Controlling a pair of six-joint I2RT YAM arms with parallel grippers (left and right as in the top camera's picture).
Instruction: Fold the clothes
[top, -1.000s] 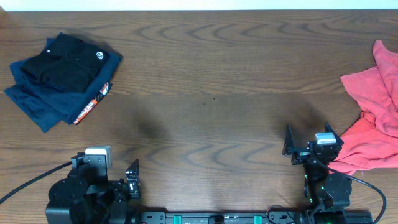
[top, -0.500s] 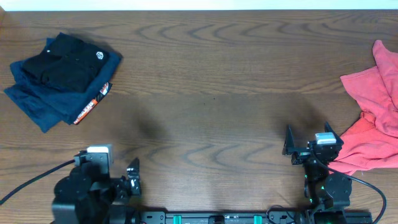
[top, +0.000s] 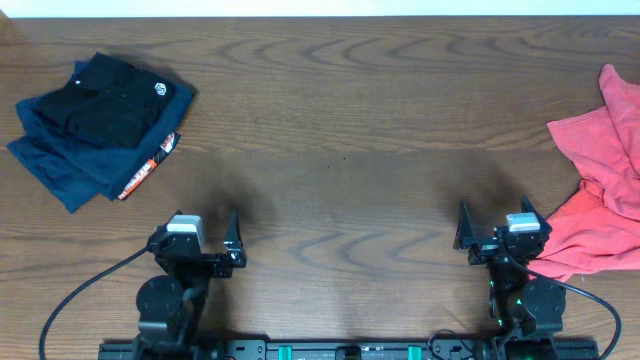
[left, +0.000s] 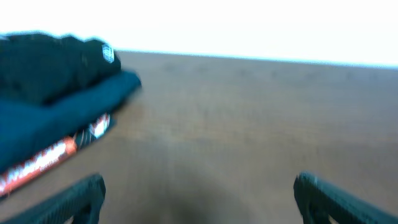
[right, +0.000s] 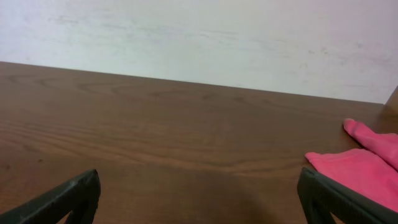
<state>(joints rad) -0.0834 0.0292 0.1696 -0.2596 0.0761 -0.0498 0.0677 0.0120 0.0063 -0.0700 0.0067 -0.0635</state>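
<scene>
A folded black garment with a small white logo (top: 105, 105) lies on a folded navy blue one (top: 65, 165) at the far left of the table; the stack also shows blurred in the left wrist view (left: 50, 99). A crumpled pinkish-red garment (top: 605, 190) lies at the right edge and shows in the right wrist view (right: 364, 165). My left gripper (top: 197, 237) is open and empty near the front edge, right of and below the stack. My right gripper (top: 496, 228) is open and empty just left of the pinkish-red garment.
The brown wooden table (top: 340, 130) fills the view. A pale wall (right: 199, 37) rises behind its far edge. Black cables run from both grippers' wrists at the front edge.
My left arm has swung from the front left corner to the right and forward, its gripper now pointing up the table. The right arm and the garments have not moved.
</scene>
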